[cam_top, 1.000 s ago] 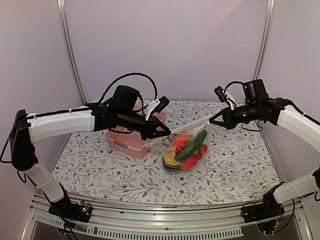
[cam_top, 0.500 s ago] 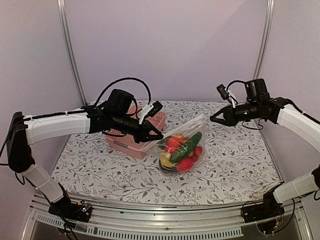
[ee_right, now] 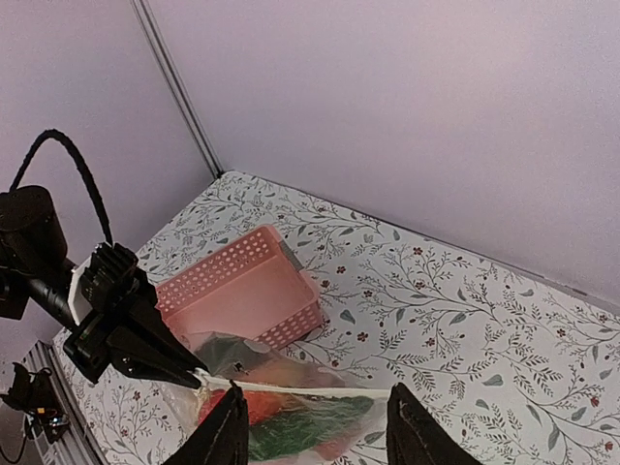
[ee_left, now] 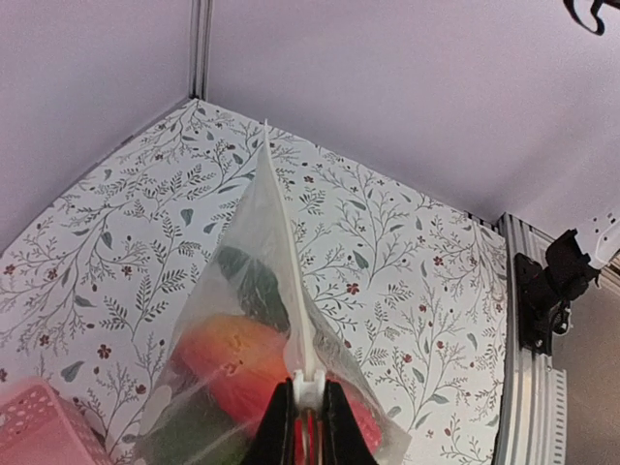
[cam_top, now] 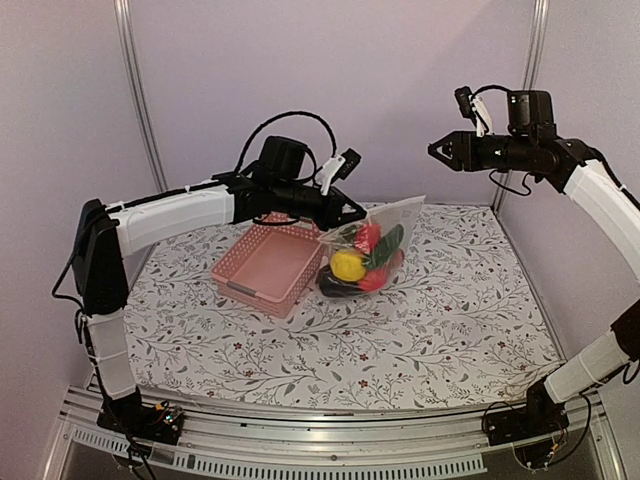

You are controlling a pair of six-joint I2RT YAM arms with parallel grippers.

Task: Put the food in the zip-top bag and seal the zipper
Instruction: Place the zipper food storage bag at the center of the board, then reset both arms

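The zip-top bag (cam_top: 385,262) stands beside the basket with the food inside: a yellow pepper (cam_top: 347,265), red pieces (cam_top: 367,237), a green cucumber (cam_top: 388,243) and a dark eggplant (cam_top: 335,288). My left gripper (cam_top: 357,214) is shut on the bag's top left corner. In the left wrist view its jaws (ee_left: 308,418) pinch the white end of the zipper (ee_left: 287,262), which runs away as one thin closed-looking strip. My right gripper (cam_top: 433,150) is open, high above the bag's right and apart from it. The right wrist view shows its fingers (ee_right: 318,431) spread over the zipper (ee_right: 291,390).
A pink slotted basket (cam_top: 262,268) lies just left of the bag, seen also from the right wrist as the basket (ee_right: 242,295). The floral tablecloth (cam_top: 450,320) covers the table. Enclosure walls and corner posts (cam_top: 140,110) stand behind.
My right gripper opened, let go of the bag's right corner and rose up and back. My left arm carried the bag toward the back, beside the basket.
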